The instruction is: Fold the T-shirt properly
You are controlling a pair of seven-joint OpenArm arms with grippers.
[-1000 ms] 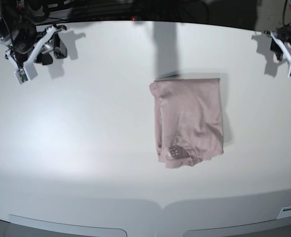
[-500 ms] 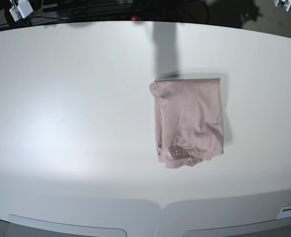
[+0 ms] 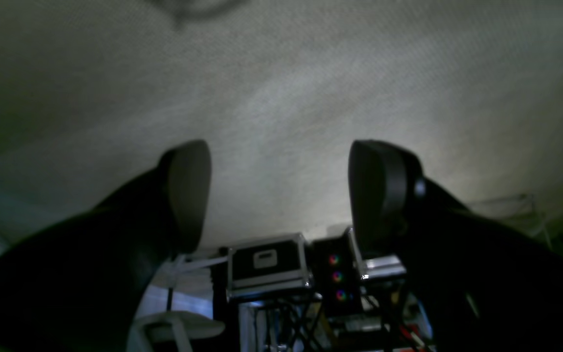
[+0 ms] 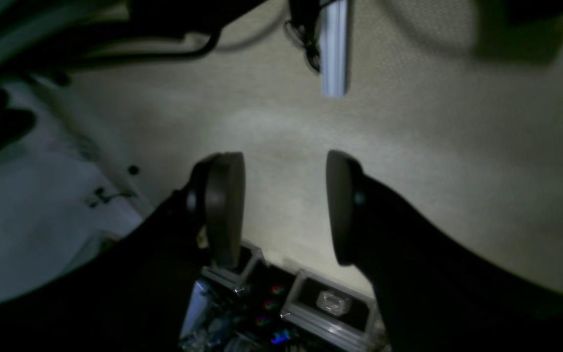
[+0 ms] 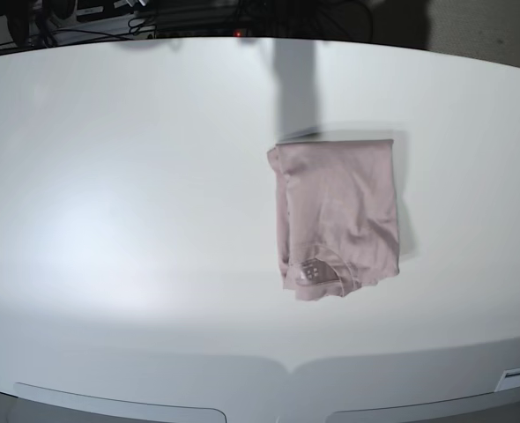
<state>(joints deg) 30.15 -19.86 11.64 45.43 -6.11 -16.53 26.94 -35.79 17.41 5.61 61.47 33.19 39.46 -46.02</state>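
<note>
The T-shirt (image 5: 338, 216) lies folded into a tall rectangle on the white table (image 5: 128, 220), a little right of centre in the base view. Its far edge runs fairly straight; the near edge is uneven, with the collar and a small label showing at the near left corner. Bare tabletop stretches wide on its left and a narrower strip on its right, and it sits well back from the near rim.

Neither arm shows in the base view. The left gripper (image 3: 280, 195) points down at a slant toward the pale floor, its dark pads spread wide with nothing between them. The right gripper (image 4: 284, 205) is likewise angled down, pads parted and holding nothing. Equipment cases (image 3: 267, 266) show below.
</note>
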